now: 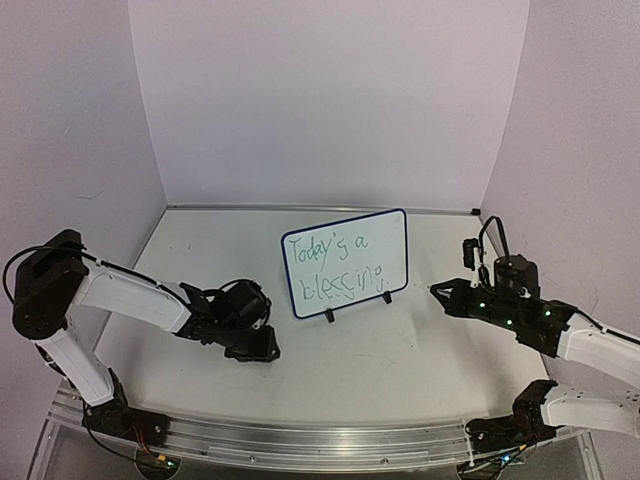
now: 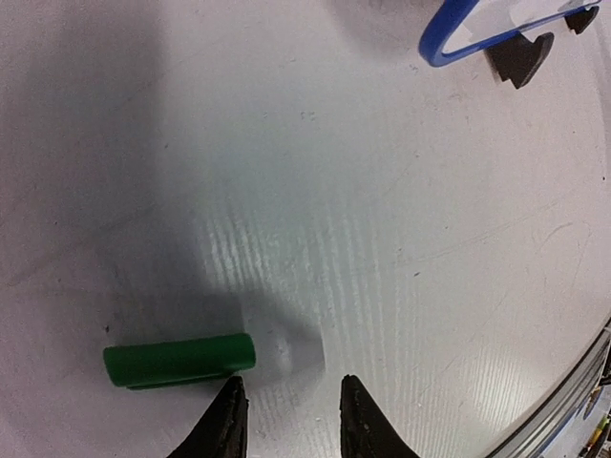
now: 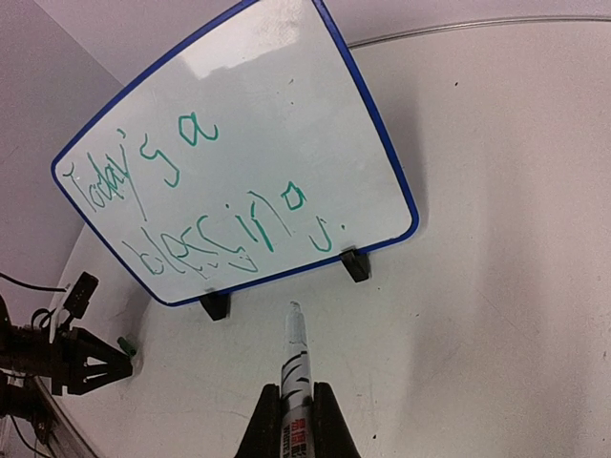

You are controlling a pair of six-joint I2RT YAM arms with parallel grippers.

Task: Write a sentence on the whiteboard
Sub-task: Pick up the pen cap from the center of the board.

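The whiteboard [image 1: 395,230] stands upright on black feet at mid-table, its blue edge also at the top of the left wrist view [image 2: 449,33]. The sentence [image 1: 335,265] in green reads "Today's a blessing" over two lines [image 3: 191,191]. My right gripper [image 3: 297,389] is shut on a white marker [image 3: 294,353]. The marker's bare tip points at the board's lower edge, a short way off it. My left gripper [image 2: 288,386] hangs open just above the table, nothing between its fingers. A green cap [image 2: 179,361] lies flat beside its left fingertip.
White walls close in the table at the back and both sides. A metal rail [image 1: 300,440] runs along the near edge. The left gripper [image 1: 258,345] sits left of the board, the right gripper [image 1: 440,293] to the board's right.
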